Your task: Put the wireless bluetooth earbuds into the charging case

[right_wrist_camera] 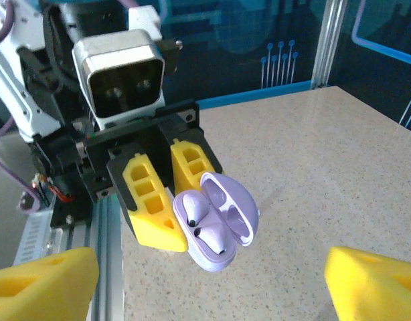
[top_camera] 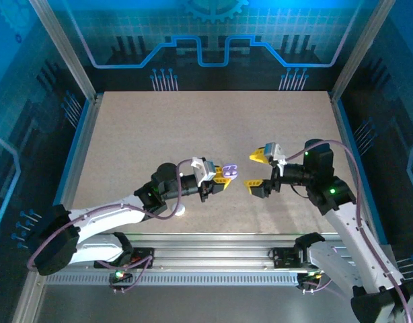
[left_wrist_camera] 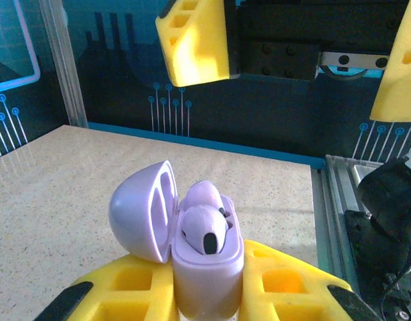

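Speckled beige worktop, boxed in by a dark blue back wall with glowing circuit-style lines. Aluminium posts at the corners, metal rail along the near edge.

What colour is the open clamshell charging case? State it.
Pale purple; the open charging case shows best in the left wrist view.

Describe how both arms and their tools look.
They match: left arm and right arm have white links, black joints, green status lights and looping pale purple cables. The left tool and right tool carry yellow pocketed fingers with black trim, plus a silver-grey wrist camera.
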You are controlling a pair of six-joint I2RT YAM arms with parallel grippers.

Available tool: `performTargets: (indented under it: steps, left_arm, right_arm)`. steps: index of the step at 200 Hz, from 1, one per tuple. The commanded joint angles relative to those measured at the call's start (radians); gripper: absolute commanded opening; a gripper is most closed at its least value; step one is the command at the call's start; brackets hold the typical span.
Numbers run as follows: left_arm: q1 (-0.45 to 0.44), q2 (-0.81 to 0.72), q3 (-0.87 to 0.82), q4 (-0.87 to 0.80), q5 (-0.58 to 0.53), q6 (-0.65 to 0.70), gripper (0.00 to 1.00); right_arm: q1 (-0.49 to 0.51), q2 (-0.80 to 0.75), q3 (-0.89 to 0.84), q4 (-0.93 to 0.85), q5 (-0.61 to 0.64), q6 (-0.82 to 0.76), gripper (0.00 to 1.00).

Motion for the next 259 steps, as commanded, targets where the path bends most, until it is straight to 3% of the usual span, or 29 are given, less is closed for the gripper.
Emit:
performTargets:
  steps: [1,149,234,259]
  left_arm:
    - [-0.007,-0.025,0.031,-0.022,0.04,0.038,0.14]
    - [-0.007,-0.034,0.024,0.004,0.046,0.046,0.14]
    - [-0.007,-0.029,0.017,0.005,0.026,0.044,0.14]
    - [-0.007,-0.024,0.017,0.011,0.019,0.043,0.14]
  right_arm:
    - [0.002,0.032,0.067,-0.144,-0.014,-0.207,0.87]
    - [0.144,0.301,0.153,-0.194,0.058,-0.279,0.84]
    - [0.147,0.295,0.167,-0.243,-0.061,-0.389,0.55]
    - [0.148,0.271,0.163,-0.233,-0.072,-0.41,0.51]
